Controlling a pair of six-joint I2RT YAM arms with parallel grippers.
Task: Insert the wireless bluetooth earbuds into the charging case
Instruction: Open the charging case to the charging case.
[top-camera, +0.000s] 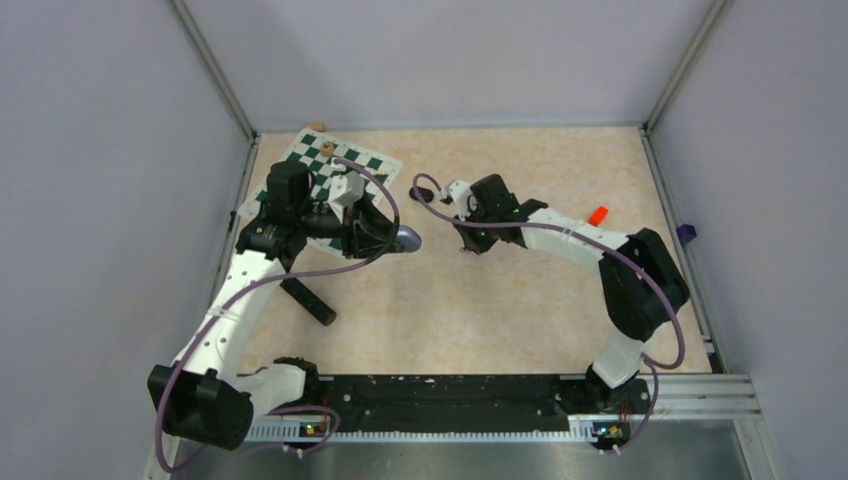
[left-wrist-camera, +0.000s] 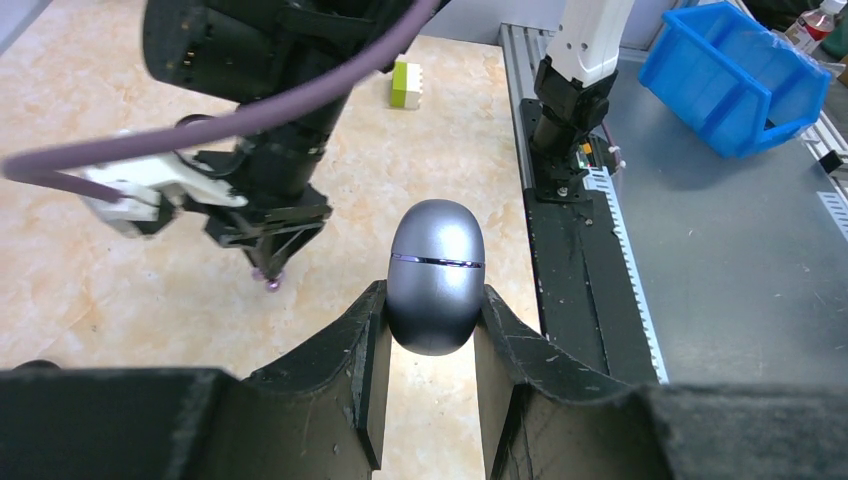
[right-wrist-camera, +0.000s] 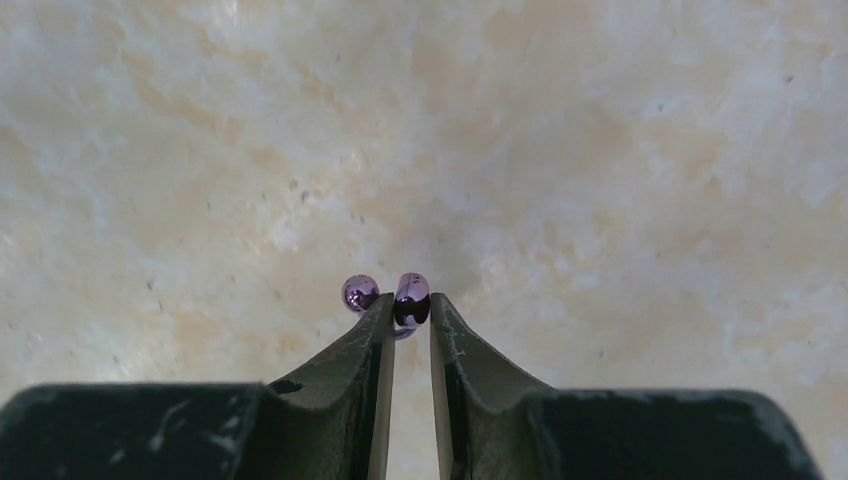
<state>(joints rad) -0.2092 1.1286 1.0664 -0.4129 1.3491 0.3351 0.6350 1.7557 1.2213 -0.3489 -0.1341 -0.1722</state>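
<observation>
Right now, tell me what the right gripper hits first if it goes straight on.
Most likely the marbled tabletop: the right gripper points down at it, a purple earbud pinched at its tips touching first. A second purple earbud lies just beside that line. Height unclear.

Blue bin (left-wrist-camera: 745, 80) cropped, pale purple earbud (right-wrist-camera: 411, 298) partly hidden inside right gripper (right-wrist-camera: 410, 315)
</observation>
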